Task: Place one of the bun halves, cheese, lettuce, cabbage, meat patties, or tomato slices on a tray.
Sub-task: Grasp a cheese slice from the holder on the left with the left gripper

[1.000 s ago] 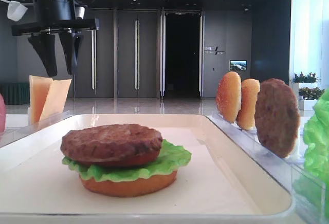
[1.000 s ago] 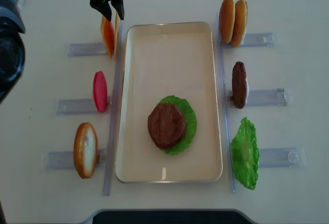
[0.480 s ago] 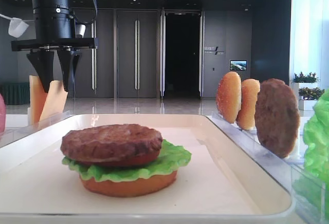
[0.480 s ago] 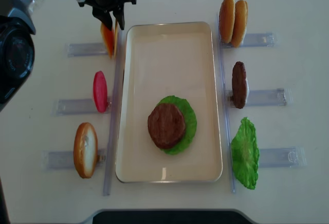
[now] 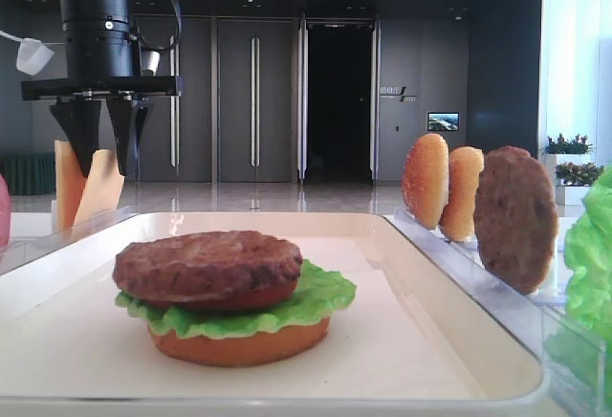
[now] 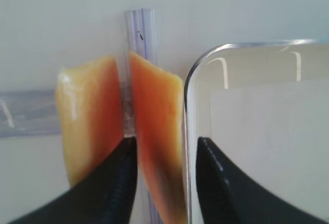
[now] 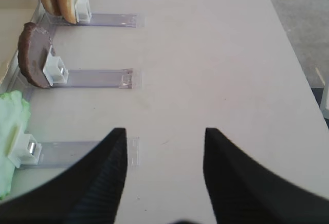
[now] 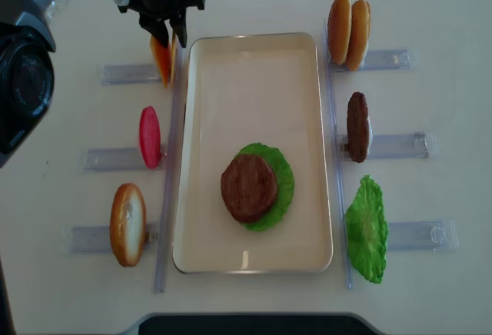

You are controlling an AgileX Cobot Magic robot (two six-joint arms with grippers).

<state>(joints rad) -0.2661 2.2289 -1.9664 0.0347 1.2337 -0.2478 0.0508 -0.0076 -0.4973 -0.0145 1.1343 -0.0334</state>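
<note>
Pale tabletop (image 8: 254,304) carries the cream tray (image 8: 254,66) at centre, with clear racks (image 8: 400,147) along both long sides. On the tray sit a bun half, lettuce (image 8: 283,177) and a meat patty (image 8: 248,187), already stacked.

Our left tool (image 6: 164,149) hangs over the far-left rack, jaws apart, straddling the right-hand one of two upright cheese (image 6: 157,131) slices; from the wrist view neither finger seems to press it yet, so we judge it not gripped. The right tool (image 7: 164,136) waits open over bare tabletop beside the right racks, holding nothing.

To do this step well, we should settle lower so the fingers take the slice well below its top edge, close gently on the thin sheet, then lift straight up out of the slot.

Room is tight: the tray's curved rim lies just beside the right finger, and the other slice just beside the left finger. Above the patty stack the tray is open.
</note>
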